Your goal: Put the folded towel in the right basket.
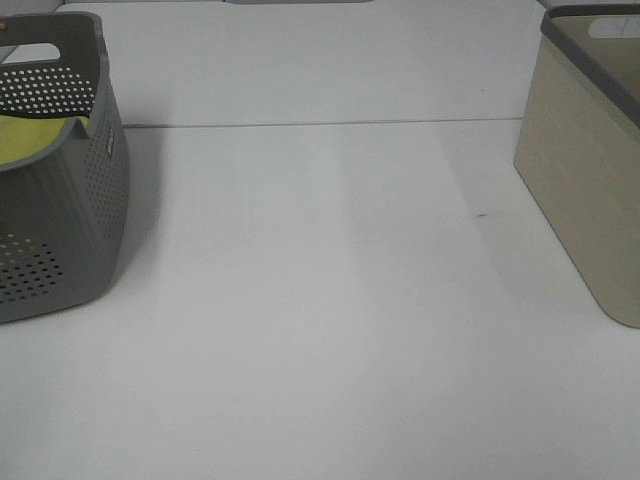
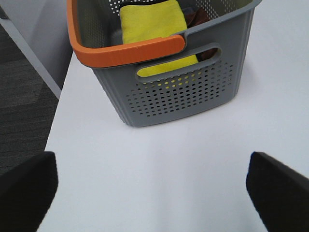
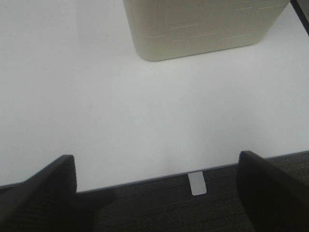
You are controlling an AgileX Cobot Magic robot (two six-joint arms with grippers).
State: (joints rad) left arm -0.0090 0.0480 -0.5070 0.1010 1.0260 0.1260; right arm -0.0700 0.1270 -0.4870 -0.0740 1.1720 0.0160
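Towel lay folded in grey basket, ungrasped; both end effectors wide open, empty; beige basket waited opp.

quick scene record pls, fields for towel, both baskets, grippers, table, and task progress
towel: yellow folded towel lying inside the grey perforated basket, beside something dark that I cannot identify
left basket: grey, perforated, orange rim handle, at the table's left edge
right basket: beige basket, solid walls, dark rim, at the table's right; contents not visible
left gripper: open, holding nothing, facing the grey basket
right gripper: open, holding nothing, near the table's front edge
table: white table
progress: towel not yet picked up
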